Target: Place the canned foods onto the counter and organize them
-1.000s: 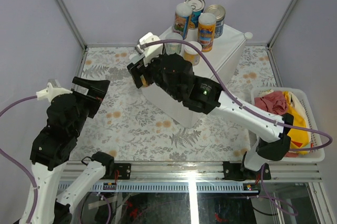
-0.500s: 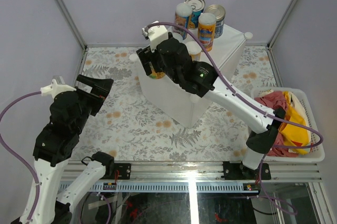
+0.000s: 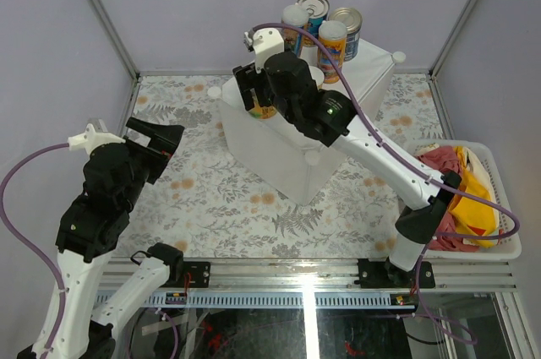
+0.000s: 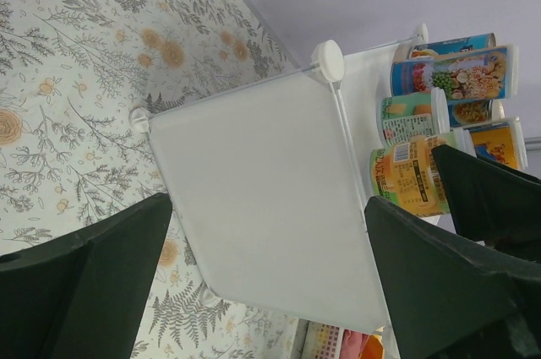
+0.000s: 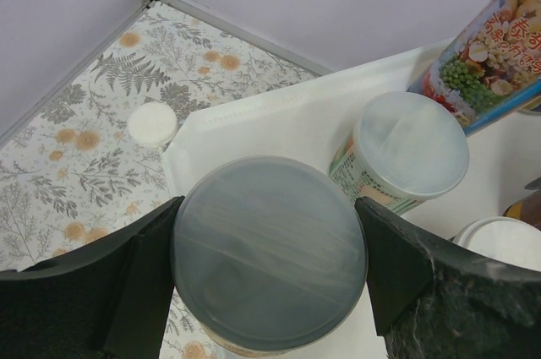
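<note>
Nearby, cloths [image 3: 444, 163] in basket [image 3: 486, 252]; cans [image 3: 332, 48] atop counter [image 3: 275, 152]

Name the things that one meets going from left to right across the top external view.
Left pincer, open → right pincer, gripping the held can → standing yellow-orange can on the counter → basket of cloths.

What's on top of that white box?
Tins cluster at the counter's far end; the right fingers hold a yellow tin at its left corner. The arm hides the middle.
</note>
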`<action>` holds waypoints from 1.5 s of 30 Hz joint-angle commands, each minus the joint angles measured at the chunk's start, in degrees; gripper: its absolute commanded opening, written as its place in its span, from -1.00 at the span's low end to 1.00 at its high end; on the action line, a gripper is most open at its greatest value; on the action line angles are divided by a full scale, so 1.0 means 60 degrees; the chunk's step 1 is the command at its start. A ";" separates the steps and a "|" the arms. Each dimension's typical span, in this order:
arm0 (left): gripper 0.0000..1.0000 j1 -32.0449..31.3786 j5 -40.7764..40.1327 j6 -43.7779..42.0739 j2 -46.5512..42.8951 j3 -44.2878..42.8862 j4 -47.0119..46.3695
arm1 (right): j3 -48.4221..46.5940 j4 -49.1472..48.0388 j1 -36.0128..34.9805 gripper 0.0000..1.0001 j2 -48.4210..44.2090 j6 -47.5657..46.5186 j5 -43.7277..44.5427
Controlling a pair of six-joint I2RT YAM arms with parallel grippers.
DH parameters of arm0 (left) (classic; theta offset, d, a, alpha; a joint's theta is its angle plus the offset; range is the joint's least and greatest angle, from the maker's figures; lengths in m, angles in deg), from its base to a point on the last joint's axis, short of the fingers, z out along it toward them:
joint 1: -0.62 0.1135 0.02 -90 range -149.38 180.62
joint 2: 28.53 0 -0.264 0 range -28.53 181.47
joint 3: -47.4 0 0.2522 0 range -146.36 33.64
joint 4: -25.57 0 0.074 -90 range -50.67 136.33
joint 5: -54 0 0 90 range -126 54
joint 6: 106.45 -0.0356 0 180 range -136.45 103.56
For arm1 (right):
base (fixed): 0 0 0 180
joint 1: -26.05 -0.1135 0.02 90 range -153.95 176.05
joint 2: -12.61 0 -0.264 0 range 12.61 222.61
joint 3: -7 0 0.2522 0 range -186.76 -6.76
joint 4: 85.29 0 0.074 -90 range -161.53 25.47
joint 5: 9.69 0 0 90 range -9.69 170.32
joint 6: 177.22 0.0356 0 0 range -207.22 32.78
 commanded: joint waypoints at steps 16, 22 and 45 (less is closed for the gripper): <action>0.96 -0.0055 0.0149 -0.0211 0.0010 0.0124 -0.0591 | 0.0675 -0.1398 0.0548 -1.00 -0.1209 0.0277 0.0031; 0.96 -0.0055 0.0162 -0.0207 0.0004 0.0137 -0.0595 | 0.0809 -0.1390 0.0542 -1.00 -0.1268 0.0372 -0.0047; 0.96 -0.0054 0.0222 -0.0216 -0.0025 0.0170 -0.0569 | 0.1206 -0.1417 0.0555 -0.23 -0.1456 0.0537 -0.0039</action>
